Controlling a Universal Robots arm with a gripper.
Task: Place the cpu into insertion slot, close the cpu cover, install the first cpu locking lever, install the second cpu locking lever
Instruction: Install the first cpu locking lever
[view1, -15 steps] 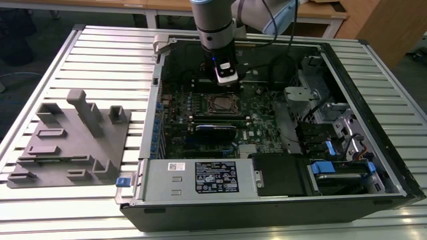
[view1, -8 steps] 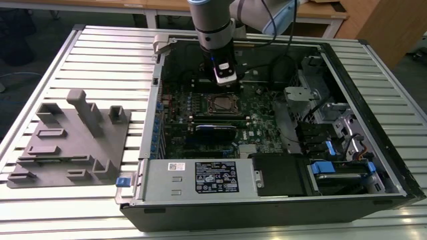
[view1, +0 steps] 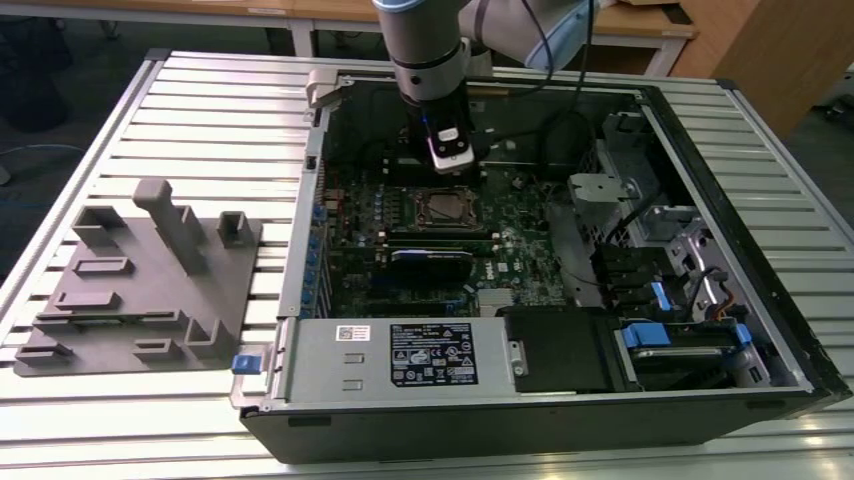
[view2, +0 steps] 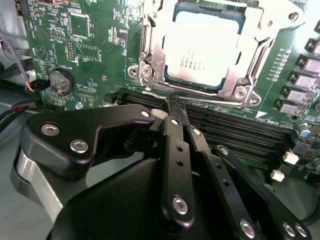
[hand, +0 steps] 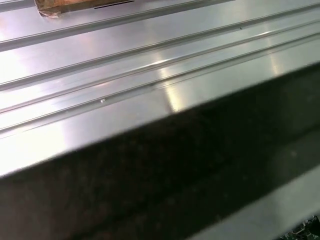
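Tool (view2: 176, 106) fingers together, tip beside cpu cover (view2: 152, 47).

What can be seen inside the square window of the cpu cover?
The cpu sits there, its pale metal top showing. The cpu cover overlaps the chip's edges, so those edges and whatever lies under the chip are hidden.

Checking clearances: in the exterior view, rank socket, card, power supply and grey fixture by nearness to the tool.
1. Socket, right by the tool.
2. Card, mid-board.
3. Power supply, case edge.
4. Grey fixture, outside, exterior view's left.
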